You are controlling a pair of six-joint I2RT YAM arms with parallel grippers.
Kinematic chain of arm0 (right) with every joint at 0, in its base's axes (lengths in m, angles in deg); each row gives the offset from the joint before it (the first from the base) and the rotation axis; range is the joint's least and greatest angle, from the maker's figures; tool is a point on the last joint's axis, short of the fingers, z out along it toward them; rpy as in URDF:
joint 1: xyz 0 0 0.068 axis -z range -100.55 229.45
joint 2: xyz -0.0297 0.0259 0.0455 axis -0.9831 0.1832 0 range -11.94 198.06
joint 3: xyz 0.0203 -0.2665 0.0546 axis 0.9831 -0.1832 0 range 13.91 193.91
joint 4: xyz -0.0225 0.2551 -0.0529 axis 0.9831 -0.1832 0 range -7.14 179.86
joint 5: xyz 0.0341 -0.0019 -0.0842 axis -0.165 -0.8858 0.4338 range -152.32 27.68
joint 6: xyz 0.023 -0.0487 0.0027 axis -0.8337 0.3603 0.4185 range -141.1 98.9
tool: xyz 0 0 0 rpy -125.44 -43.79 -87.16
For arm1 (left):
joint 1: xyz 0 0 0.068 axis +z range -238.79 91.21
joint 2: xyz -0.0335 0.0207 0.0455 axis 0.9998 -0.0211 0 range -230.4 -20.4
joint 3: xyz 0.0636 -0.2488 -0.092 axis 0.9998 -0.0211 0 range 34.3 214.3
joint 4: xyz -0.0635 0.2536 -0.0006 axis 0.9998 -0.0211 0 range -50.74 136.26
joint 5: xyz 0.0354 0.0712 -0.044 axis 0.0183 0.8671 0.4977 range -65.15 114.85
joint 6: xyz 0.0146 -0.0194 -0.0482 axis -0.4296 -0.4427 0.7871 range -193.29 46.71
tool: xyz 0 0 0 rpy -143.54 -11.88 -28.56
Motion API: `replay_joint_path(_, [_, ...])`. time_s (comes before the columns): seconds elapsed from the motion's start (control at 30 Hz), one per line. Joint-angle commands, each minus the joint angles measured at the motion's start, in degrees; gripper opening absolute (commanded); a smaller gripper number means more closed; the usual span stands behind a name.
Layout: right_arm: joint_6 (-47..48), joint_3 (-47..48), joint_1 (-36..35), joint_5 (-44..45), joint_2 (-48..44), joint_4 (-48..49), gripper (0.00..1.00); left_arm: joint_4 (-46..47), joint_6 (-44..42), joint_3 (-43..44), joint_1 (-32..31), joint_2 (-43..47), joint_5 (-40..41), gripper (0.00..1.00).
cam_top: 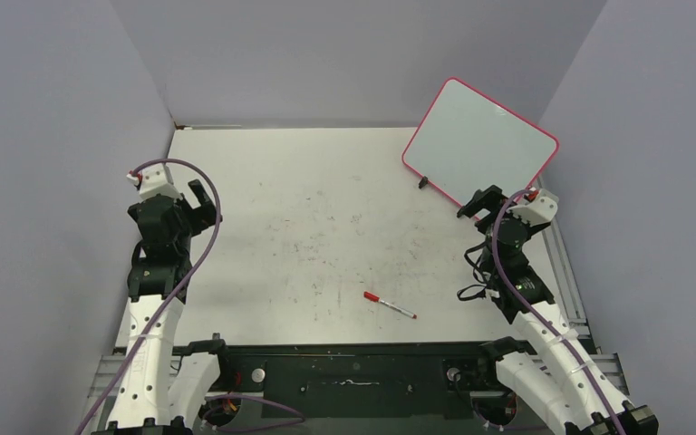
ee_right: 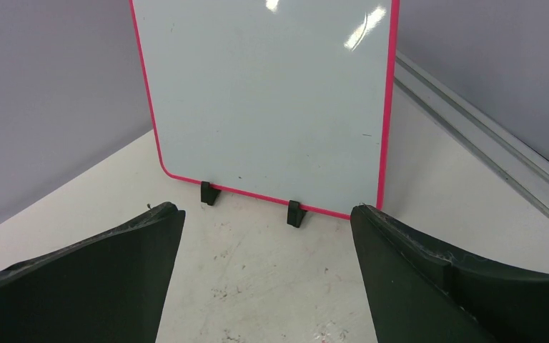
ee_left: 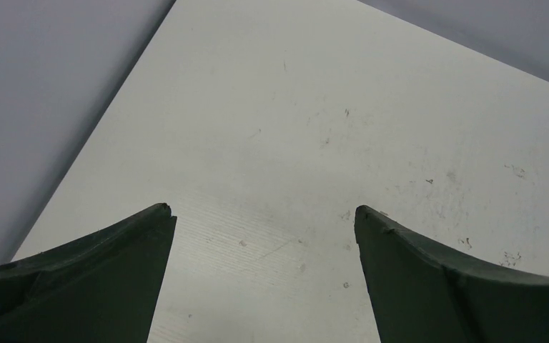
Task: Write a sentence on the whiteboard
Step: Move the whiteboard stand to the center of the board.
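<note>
The whiteboard (cam_top: pixel 480 145) stands tilted on small black clip feet (ee_right: pixel 209 193) at the back right of the table, pale with a pink-red rim. Its face (ee_right: pixel 268 100) is blank; no sentence shows on it. A red-capped marker (cam_top: pixel 390 305) lies flat on the table near the front centre, apart from both arms. My right gripper (cam_top: pixel 480 201) hovers just in front of the board, open and empty (ee_right: pixel 266 209). My left gripper (cam_top: pixel 204 207) is over the left side of the table, open with nothing between its fingers (ee_left: pixel 263 211).
The white tabletop (cam_top: pixel 308 208) is scuffed with small dark marks. Grey walls close in on the left, back and right. A metal rail (cam_top: pixel 566 272) runs along the table's right edge beside the board. The arm bases sit on the black bar (cam_top: pixel 353 372) at the front.
</note>
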Motion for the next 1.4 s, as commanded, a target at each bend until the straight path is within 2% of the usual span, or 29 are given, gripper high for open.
replay_joint_path(0.0, [-0.4, 2.4, 0.0, -1.4, -0.3, 0.8, 0.90, 0.1, 1.5, 3.1, 0.3, -0.7, 0.5, 0.96])
replay_joint_path(0.27, [-1.4, 2.1, 0.0, -4.4, 0.7, 1.0, 0.90, 0.8, 2.3, 2.2, 0.3, -1.1, 0.3, 0.96])
replay_joint_path(0.43, [-1.4, 2.4, 0.0, -9.1, 3.1, 1.2, 0.90, 3.4, -0.9, 2.3, 0.2, -3.0, -7.0, 0.96])
replay_joint_path(0.5, [-1.9, 3.4, 0.0, -10.7, 5.4, 0.0, 0.90, 2.6, -0.2, 5.9, -0.6, -6.1, -9.6, 0.96])
replay_joint_path(0.57, [-2.2, 4.4, 0.1, -12.8, 8.0, -0.6, 0.91, 0.7, -0.5, 11.4, -3.1, -10.2, -9.0, 0.96])
replay_joint_path(0.67, [-4.0, 6.3, 0.4, -15.9, 13.1, -1.8, 0.95, -0.9, -2.7, 20.3, -11.0, -15.7, -5.7, 0.96])
replay_joint_path(0.8, [-7.6, 7.5, 3.1, -21.2, 19.1, -2.6, 0.98, 2.0, -3.4, 24.1, -14.0, -20.2, -10.3, 0.96])
replay_joint_path(0.97, [-9.1, 8.3, 7.7, -25.6, 26.7, 0.2, 0.89, 9.1, -3.7, 17.0, -13.6, -20.6, -16.3, 0.96])
replay_joint_path(1.13, [-9.3, 8.6, 7.9, -22.7, 33.0, 3.1, 0.84, 10.3, -2.7, 14.8, -13.5, -22.0, -18.0, 0.96])
replay_joint_path(1.37, [-11.7, 8.9, 8.0, -16.6, 39.1, 7.0, 0.72, 9.7, -2.0, 14.6, -12.9, -21.7, -17.7, 0.96])
